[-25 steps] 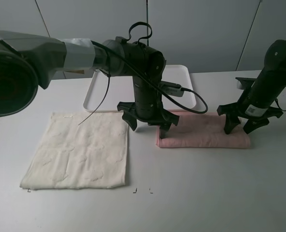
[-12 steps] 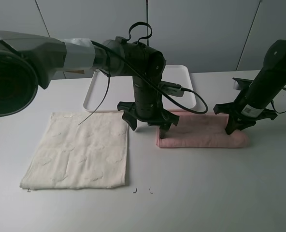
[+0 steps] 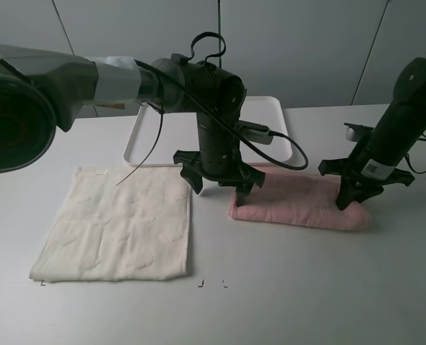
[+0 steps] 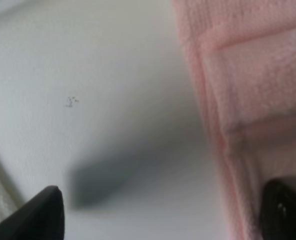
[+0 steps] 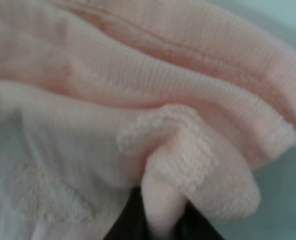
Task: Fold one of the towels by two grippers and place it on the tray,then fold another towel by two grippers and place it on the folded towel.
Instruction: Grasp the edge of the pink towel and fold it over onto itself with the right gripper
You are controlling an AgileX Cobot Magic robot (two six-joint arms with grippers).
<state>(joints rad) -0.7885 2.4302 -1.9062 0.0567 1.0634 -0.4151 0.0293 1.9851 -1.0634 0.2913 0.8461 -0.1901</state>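
A folded pink towel (image 3: 296, 207) lies right of centre, its right end pulled askew. A flat cream towel (image 3: 119, 223) lies at the left. The white tray (image 3: 147, 131) stands at the back, behind my left arm. My left gripper (image 3: 219, 188) is open at the pink towel's left end. In the left wrist view (image 4: 160, 215) one fingertip (image 4: 40, 212) is over bare table and the other (image 4: 283, 210) is on the pink towel (image 4: 248, 75). My right gripper (image 3: 352, 198) is shut on a pinched fold of the pink towel (image 5: 183, 165) at its right end, as the right wrist view (image 5: 160, 220) shows.
The left arm's black cable (image 3: 281, 154) loops over the tray's right side. The white table (image 3: 306, 287) extends in front of both towels. Small marks (image 3: 213, 283) sit on the table near the cream towel's front right corner.
My right gripper has shifted slightly and closed on the pink towel's right end, pulling it askew and bunching it. The left arm has barely moved.
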